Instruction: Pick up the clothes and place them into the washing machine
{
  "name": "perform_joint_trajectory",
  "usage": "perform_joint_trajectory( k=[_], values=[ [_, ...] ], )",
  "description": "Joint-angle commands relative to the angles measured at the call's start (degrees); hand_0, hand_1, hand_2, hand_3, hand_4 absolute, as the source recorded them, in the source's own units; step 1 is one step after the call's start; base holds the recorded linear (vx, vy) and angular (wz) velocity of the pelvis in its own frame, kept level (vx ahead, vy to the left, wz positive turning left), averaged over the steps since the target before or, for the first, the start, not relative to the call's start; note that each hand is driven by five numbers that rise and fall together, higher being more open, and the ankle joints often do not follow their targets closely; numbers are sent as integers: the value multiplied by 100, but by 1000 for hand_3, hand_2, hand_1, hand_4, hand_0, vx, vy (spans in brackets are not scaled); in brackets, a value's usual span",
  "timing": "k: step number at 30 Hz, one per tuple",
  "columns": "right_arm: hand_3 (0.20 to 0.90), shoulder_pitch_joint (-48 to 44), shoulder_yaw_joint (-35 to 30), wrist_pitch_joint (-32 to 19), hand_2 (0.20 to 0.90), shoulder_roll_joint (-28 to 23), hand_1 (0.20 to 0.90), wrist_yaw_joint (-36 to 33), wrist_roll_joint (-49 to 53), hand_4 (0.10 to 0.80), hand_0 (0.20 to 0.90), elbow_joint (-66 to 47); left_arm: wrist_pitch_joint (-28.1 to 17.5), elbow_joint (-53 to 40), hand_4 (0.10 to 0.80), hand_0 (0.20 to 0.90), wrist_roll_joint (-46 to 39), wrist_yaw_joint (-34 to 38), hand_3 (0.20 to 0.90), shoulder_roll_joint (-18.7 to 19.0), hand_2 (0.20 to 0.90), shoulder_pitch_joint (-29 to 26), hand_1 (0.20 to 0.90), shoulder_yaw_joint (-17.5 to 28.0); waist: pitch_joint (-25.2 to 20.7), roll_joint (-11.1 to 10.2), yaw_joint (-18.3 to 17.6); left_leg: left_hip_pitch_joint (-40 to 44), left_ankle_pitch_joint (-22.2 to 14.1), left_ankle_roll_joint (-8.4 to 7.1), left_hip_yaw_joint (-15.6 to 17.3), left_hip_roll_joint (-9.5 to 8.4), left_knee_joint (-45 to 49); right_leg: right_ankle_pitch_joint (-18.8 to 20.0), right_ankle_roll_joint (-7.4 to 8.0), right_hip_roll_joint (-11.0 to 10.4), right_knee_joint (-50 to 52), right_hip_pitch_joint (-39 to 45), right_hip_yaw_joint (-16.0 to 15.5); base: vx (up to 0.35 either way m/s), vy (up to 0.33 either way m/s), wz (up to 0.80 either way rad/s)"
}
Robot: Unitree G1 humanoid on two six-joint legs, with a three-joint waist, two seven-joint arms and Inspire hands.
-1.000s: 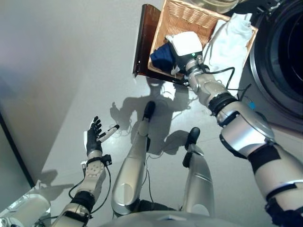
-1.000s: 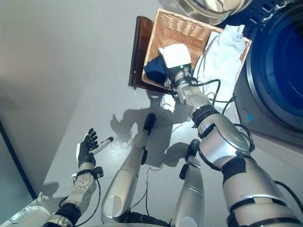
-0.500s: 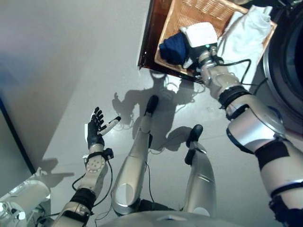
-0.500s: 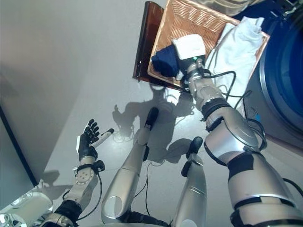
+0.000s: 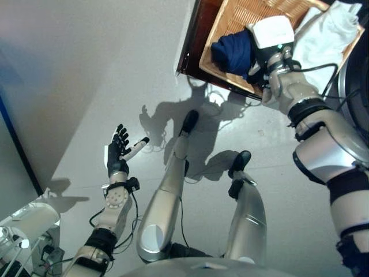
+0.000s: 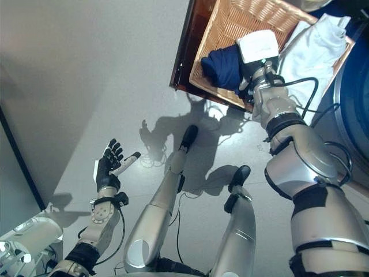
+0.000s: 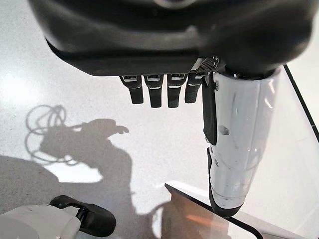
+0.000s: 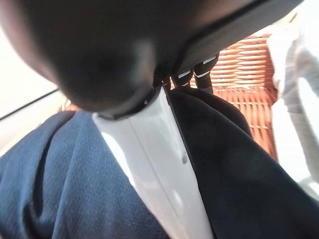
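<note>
Overhead, we see the pale grey floor [image 5: 75, 75] filling most of the scene, with the dark round washer [image 6: 354, 115] cut off at the far right edge. Beside it, at the far side of the floor, stands a wicker basket [image 5: 242, 17] on a dark brown stand [image 5: 193, 40]. No print or label on any of these can be read from our views.

A white cloth [image 5: 326, 40] hangs over the basket's right end, its long axis running from the far rim toward the near rim. At the basket's near left corner is a bunched dark blue cloth [image 5: 230, 52], a rounded lump with no clear long axis; it sits within the near rim, wholly inside the basket.

Our right hand [image 5: 259, 55] reaches into that corner from the right, with its wrist camera box [image 5: 270, 32] above it. In the right wrist view the white-covered thumb [image 8: 159, 169] lies pressed across the blue fabric and the fingers [image 8: 194, 74] are spread, so the hand is open against the blue cloth, not yet closed on it.

Our left hand [image 5: 118, 153] is held low at the near left, well apart from the basket, over bare floor. Its fingers [image 7: 154, 92] are straight and relaxed, the thumb [image 7: 232, 149] stretched out, grasping nothing.
</note>
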Motion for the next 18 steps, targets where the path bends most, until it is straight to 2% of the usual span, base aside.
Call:
perform_joint_trajectory(
  k=[1,3,18],
  values=[
    [356,-480,271,55,356,-517,356,1,-75,412,356,-60,-378,-294,800,900,-118,48,900,341,900,115,900,41,-158,300,158,-383,42,-132,374,-258,-41,-41,-297,98,-140,159,17,-15,10,5],
    [200,-523,265,62,200,-488,200,-22,-38,300,200,-78,-355,-310,800,900,-130,54,900,349,900,108,900,29,-158,300,167,-452,49,-133,358,-264,-18,-36,-294,103,-116,95,12,-23,15,4],
    [200,-594,-27,169,200,-524,200,-386,175,300,200,-143,-368,-258,800,900,-92,151,900,320,900,134,900,40,-158,332,133,-418,54,-117,425,-284,10,-35,-291,80,-67,81,89,-3,1,1]
  ],
)
